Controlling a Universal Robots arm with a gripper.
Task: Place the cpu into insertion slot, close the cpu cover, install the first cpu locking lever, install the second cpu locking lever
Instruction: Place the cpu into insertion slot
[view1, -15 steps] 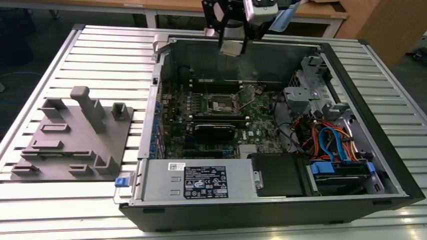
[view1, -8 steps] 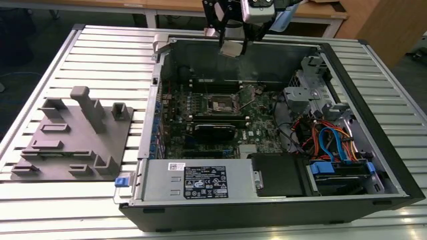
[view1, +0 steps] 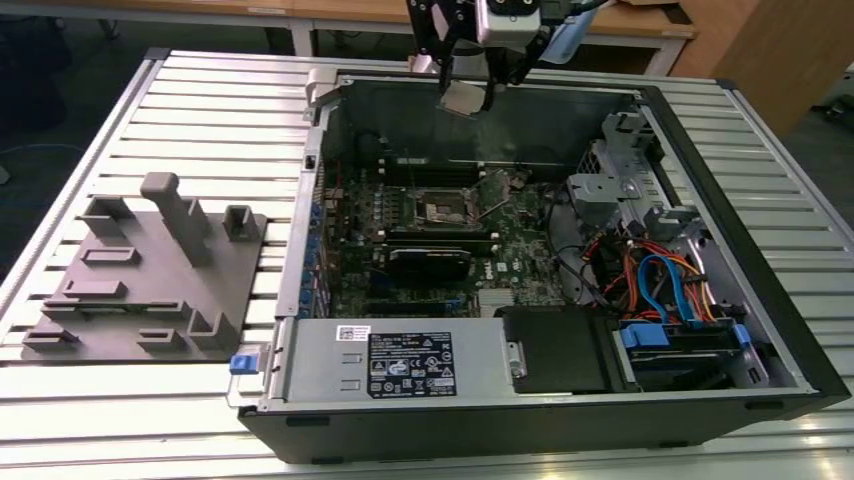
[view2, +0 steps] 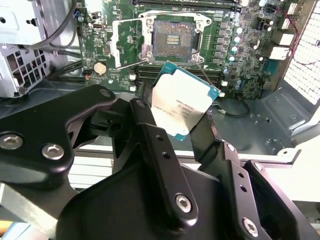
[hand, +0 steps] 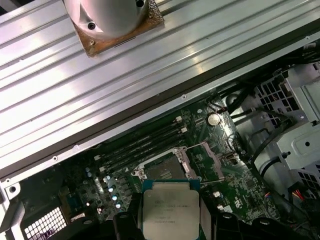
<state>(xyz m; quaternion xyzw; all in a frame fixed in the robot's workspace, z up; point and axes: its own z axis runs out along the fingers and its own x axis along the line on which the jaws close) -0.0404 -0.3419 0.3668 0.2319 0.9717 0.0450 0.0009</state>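
Looking down on the slatted metal table (view1: 160, 110), I see the open computer case (view1: 787, 330) lying on its side across most of it. Outside the case, toward the exterior view's left, a grey moulded fixture block (view1: 147, 290) sits on the slats. Inside the case, along its near wall, lies the grey power supply (view1: 387, 365). The green motherboard (view1: 521, 250) covers the case floor behind it.

My gripper (view1: 467, 85) hangs over the far side of the case, well above the board. Its black fingers (view2: 142, 115) are about half open on the cpu (view2: 183, 101), pinching it by two opposite edges. In both wrist views the chip's silvery top faces the camera, and it is tilted in the second wrist view.

The insertion slot (view2: 172, 40) sits near the middle of the case, its dark contact field uncovered. The cpu (hand: 170, 212) is held apart from it, touching nothing but the fingers. The cpu cover (view2: 114, 44) stands swung open at one edge of that socket.
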